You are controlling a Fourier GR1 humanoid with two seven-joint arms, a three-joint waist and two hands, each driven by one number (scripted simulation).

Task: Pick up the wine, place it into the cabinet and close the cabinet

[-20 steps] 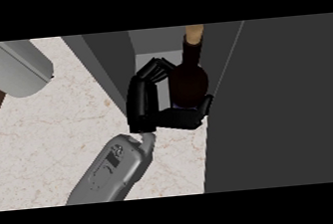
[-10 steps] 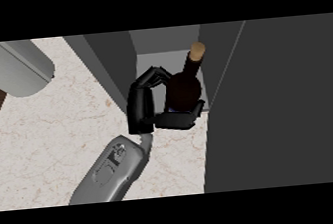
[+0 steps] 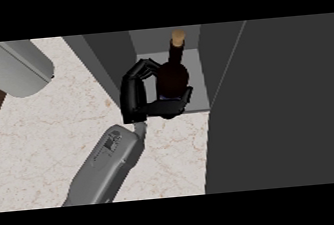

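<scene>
Hand: left hand (image 3: 140, 94) curled around wine bottle (image 3: 174, 73).
Bottle: upright, inside open cabinet (image 3: 165, 44).
Counter: marble countertop (image 3: 46, 140).

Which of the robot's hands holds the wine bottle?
The left hand, curled round the wine bottle at the open cabinet; the right hand is not in view.

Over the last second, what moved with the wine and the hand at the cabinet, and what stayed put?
The left hand, still curled round the wine bottle, carried it further into the open cabinet; its cork top now sits deeper between the walls. The grip has not been released. The open cabinet door and the counter look unchanged.
</scene>
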